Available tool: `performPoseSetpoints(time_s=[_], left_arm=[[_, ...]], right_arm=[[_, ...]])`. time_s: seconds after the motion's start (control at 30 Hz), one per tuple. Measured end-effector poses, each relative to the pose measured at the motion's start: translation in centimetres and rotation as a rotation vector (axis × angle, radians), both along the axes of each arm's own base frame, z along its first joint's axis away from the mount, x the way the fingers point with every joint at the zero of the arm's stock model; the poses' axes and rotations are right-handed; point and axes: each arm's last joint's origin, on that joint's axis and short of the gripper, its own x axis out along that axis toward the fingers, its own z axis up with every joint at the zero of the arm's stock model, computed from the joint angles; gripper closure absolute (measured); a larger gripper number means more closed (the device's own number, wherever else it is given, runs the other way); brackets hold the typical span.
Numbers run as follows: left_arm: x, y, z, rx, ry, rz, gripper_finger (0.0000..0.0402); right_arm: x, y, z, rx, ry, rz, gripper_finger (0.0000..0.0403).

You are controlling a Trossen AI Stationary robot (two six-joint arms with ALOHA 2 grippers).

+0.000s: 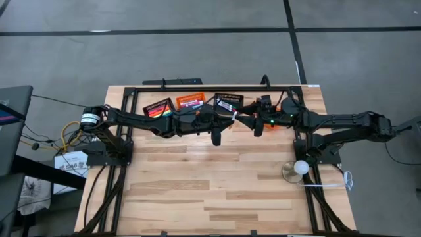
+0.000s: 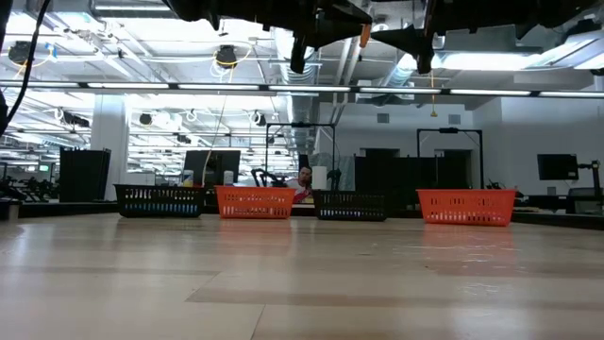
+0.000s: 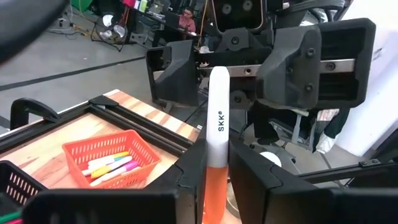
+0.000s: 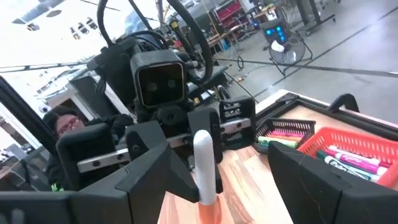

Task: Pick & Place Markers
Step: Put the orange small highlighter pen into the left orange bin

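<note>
Above the table's far middle, my left gripper point(image 3: 214, 186) is shut on one marker point(image 3: 217, 124), which has a white barrel and an orange lower part. The orange end also shows in the high view point(image 1: 258, 129) and hangs down in the low view point(image 2: 364, 36). My right gripper point(image 4: 230, 186) faces the left one, open. The marker point(image 4: 202, 162) stands in the gap between its fingers, and I see no touch. More markers point(image 3: 112, 168) lie in an orange basket point(image 3: 115, 158), and others point(image 4: 348, 160) in another basket point(image 4: 357, 146). My left gripper pinches the marker between its two fingers at the lower end of the white barrel, just above the orange part. The fingers reach level from the table's left and lie across the marker. The marker stands roughly upright, white end up, lifted clear of the table.
Four small baskets stand in a row along the far edge: black point(image 2: 160, 200), orange point(image 2: 255, 201), black point(image 2: 351, 204), orange point(image 2: 466, 206). A small white fan point(image 1: 299, 168) stands at the table's right side. A person point(image 2: 304, 179) sits beyond the table. Bare wood lies toward the near edge point(image 1: 210, 197).
</note>
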Motion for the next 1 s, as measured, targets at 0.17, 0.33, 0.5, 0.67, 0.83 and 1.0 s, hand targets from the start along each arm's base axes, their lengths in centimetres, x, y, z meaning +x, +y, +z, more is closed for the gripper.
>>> performPoseSetpoints(time_s=[0.17, 0.33, 0.5, 0.67, 0.83, 1.0], left_arm=[[0.0, 0.0, 0.0, 0.0, -0.001, -0.007, 0.0338], [0.0, 0.0, 0.0, -0.002, -0.002, -0.01, 0.0338], [0.0, 0.0, 0.0, -0.008, -0.002, -0.01, 0.0338], [0.0, 0.0, 0.0, -0.008, -0.003, -0.009, 0.0338], [0.0, 0.0, 0.0, -0.008, -0.003, -0.008, 0.0338], [0.0, 0.3, 0.0, -0.013, -0.005, 0.0, 0.0338]], right_arm=[[0.9, -0.1, -0.5, 0.033, -0.003, 0.021, 0.0148], [2.4, -0.3, -0.4, 0.023, 0.009, 0.055, 0.0161], [2.4, -0.8, -0.1, 0.008, 0.013, 0.052, 0.0184], [2.0, -1.1, 0.2, 0.009, 0.008, 0.043, 0.0223], [2.0, -1.0, 0.1, 0.01, 0.012, 0.053, 0.027], [2.0, -1.0, 0.1, 0.01, 0.013, 0.052, 0.0306]])
